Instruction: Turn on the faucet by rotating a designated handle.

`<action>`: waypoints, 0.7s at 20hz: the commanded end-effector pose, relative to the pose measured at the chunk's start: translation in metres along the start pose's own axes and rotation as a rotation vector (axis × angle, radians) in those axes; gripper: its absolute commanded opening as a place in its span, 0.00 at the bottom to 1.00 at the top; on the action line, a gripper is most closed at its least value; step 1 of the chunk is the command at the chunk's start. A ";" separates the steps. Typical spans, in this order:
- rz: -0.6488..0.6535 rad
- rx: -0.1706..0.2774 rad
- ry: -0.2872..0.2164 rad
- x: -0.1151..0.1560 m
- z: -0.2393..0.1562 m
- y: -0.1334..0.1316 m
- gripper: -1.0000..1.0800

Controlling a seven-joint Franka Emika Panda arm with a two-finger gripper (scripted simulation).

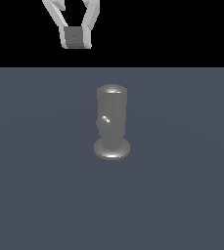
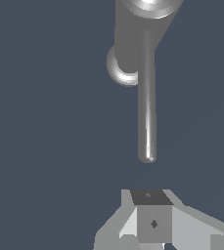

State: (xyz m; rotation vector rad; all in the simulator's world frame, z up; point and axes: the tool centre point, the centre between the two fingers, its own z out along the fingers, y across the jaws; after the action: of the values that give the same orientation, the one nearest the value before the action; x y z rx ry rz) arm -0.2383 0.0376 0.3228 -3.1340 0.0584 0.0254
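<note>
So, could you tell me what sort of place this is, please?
Probably a bare simulated test scene, not a real kitchen: a lone faucet with its handle stands on a featureless grey floor against black, the gripper overhead.

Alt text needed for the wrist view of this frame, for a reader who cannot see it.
A thin metal handle juts from the grey faucet toward the camera, its rounded tip ending short of the robot's pale grey hand in the foreground, with a clear gap between them. Everything sits over a plain dark blue-grey surface.

Pincer (image 1: 75, 38) base (arm too) beyond frame
</note>
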 end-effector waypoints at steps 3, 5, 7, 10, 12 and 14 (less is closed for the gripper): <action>0.008 -0.002 0.006 0.003 0.035 -0.007 0.00; 0.011 -0.003 0.008 0.005 0.048 -0.011 0.00; 0.013 -0.004 0.010 0.007 0.060 -0.013 0.00; 0.016 -0.004 0.012 0.009 0.075 -0.017 0.00; 0.018 -0.005 0.014 0.011 0.083 -0.018 0.00; 0.019 -0.005 0.015 0.012 0.090 -0.020 0.00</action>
State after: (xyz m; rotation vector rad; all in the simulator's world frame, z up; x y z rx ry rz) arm -0.2280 0.0564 0.2386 -3.1390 0.0868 0.0059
